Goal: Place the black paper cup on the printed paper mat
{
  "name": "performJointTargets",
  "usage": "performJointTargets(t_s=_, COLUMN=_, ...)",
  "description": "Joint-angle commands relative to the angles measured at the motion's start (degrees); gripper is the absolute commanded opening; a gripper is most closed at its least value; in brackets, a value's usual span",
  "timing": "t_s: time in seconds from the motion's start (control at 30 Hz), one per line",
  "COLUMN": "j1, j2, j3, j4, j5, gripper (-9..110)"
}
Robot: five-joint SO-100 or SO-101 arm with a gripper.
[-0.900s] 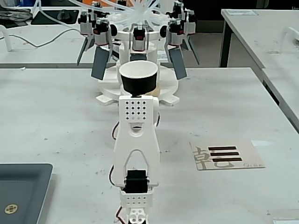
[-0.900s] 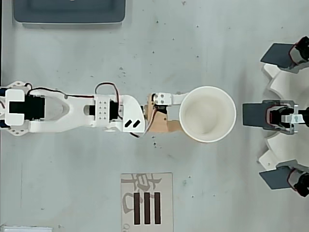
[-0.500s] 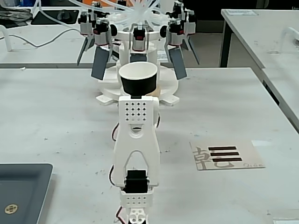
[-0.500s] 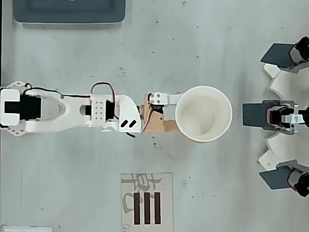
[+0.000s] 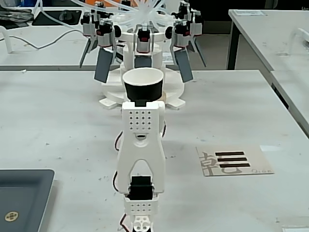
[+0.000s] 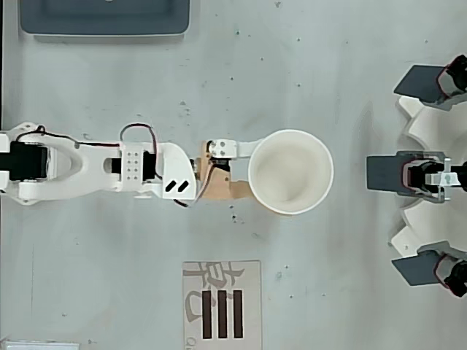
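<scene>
The black paper cup (image 5: 142,86) stands upright in my gripper (image 5: 142,100), just past the arm's wrist; the overhead view shows its white inside (image 6: 290,171) and round rim. My gripper (image 6: 252,169) is shut on the cup's near side, a white finger (image 6: 244,147) on one side and a tan finger (image 6: 222,189) on the other. The cup looks raised off the table. The printed paper mat (image 5: 234,161) lies flat to the right of the arm in the fixed view, apart from the cup. In the overhead view the mat (image 6: 221,302) is at the bottom, below the gripper.
A dark grey tray (image 5: 24,193) lies at the lower left in the fixed view, and at the top left (image 6: 102,18) in the overhead view. A white machine with dark paddles (image 5: 142,43) stands right behind the cup, at the right edge (image 6: 430,175) from above.
</scene>
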Motion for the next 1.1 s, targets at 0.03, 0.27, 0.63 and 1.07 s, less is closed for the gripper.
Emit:
performJointTargets(t_s=0.03, j1=-0.4, j2=8.1, j3=3.1, j4=-1.8, j5=0.6, gripper=11)
performJointTargets(t_s=0.27, j1=-0.4, j2=15.4, j3=12.0, j4=-2.8, j5=0.7, gripper=11)
performJointTargets(t_s=0.63, j1=-0.2, j2=29.3, j3=29.6, j4=-5.6, j5=0.7, gripper=12)
performJointTargets(t_s=1.07, j1=3.9, j2=37.0, j3=39.0, j4=-9.8, j5=0.4, gripper=12)
